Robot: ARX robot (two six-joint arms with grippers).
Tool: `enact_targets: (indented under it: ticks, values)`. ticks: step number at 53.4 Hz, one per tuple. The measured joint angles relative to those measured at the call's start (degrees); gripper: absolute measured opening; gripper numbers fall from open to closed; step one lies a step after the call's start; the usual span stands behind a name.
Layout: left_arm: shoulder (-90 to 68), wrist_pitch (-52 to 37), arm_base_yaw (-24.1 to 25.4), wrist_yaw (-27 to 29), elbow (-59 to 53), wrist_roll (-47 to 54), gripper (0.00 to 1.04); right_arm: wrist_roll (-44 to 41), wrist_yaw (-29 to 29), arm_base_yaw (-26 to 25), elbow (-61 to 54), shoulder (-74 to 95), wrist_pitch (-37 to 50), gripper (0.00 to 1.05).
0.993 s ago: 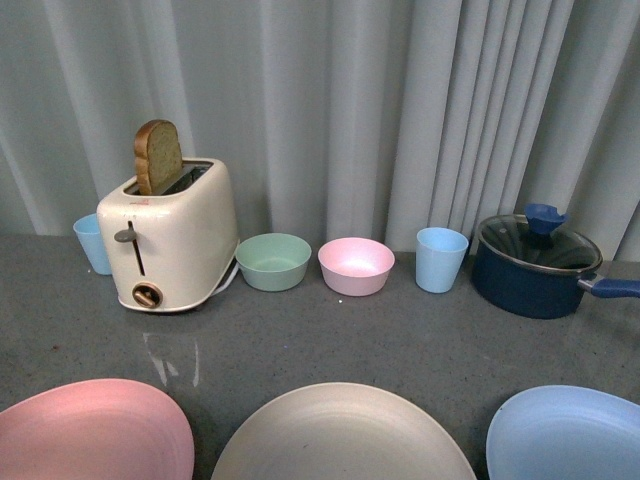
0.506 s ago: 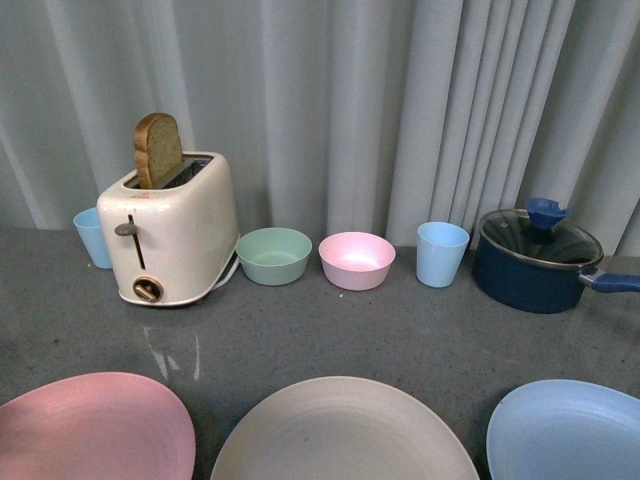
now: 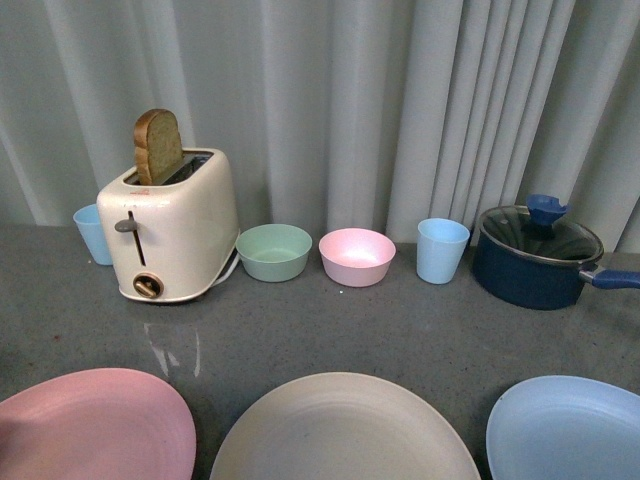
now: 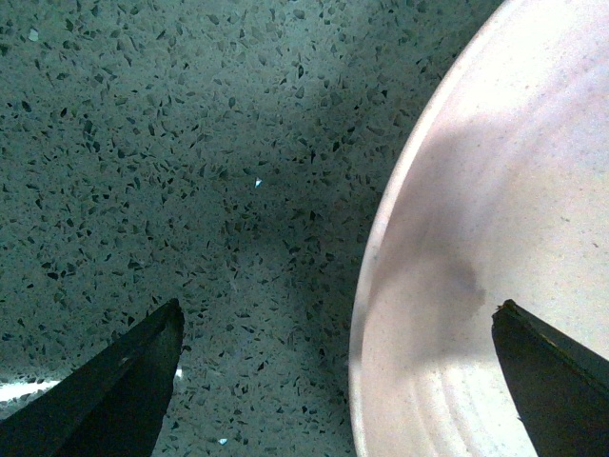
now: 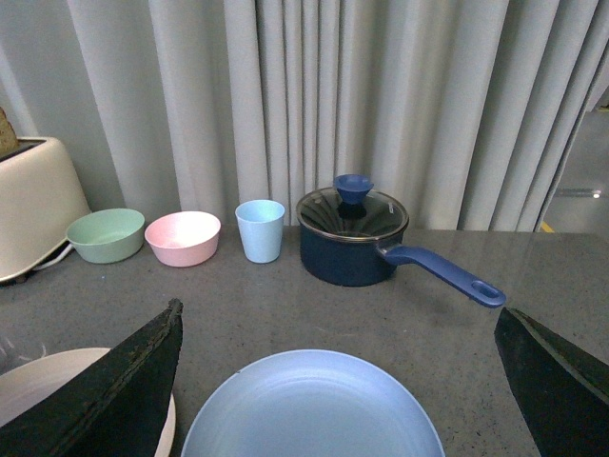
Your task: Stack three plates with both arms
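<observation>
Three plates lie unstacked along the near edge of the counter [image 3: 400, 330]: pink plate [image 3: 95, 425] left, beige plate [image 3: 345, 430] centre, light blue plate [image 3: 565, 430] right, none touching. Only the front framing has shifted slightly; no plate has moved. Left pincer [image 4: 338, 309] stands apart over the pink rim, right pincer [image 5: 338, 314] apart above the blue. Stacking has not begun.

The counter [image 3: 400, 330] looked like grey speckled stone, smooth, with a faint sheen near the toaster [image 3: 185, 235]. The toaster's cream shell was glossy, its knob [image 3: 147, 287] brassy. The toast [image 3: 158, 150] had a rough brown crust. The pink plate [image 3: 90, 425], beige plate [image 3: 340, 430] and blue plate [image 3: 570, 430] were matt and smooth, like plastic, as were the bowls [image 3: 273, 252] and the cup [image 3: 442, 250]. The pot [image 3: 530, 275] was glossy dark blue under a glass lid [image 3: 540, 238] with a metal rim. The curtain [image 3: 350, 100] was matt grey cloth.
</observation>
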State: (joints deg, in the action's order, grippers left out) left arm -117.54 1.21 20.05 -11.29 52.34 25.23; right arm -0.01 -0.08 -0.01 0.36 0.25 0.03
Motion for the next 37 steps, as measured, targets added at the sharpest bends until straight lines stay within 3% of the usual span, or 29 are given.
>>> enact_targets:
  ticks: [18, 28, 37]
  values:
    - [-1.9, 3.8, 0.3, 0.3, 3.0, 0.0, 0.96, 0.0, 0.0, 0.0, 0.0, 0.0, 0.0, 0.97]
    - [-2.1, 6.8, 1.5, -1.2, 4.0, 0.0, 0.61, 0.0, 0.0, 0.0, 0.0, 0.0, 0.0, 0.97]
    - [-2.2, 8.6, 2.0, -2.9, 4.5, -0.4, 0.36, 0.0, 0.0, 0.0, 0.0, 0.0, 0.0, 0.97]
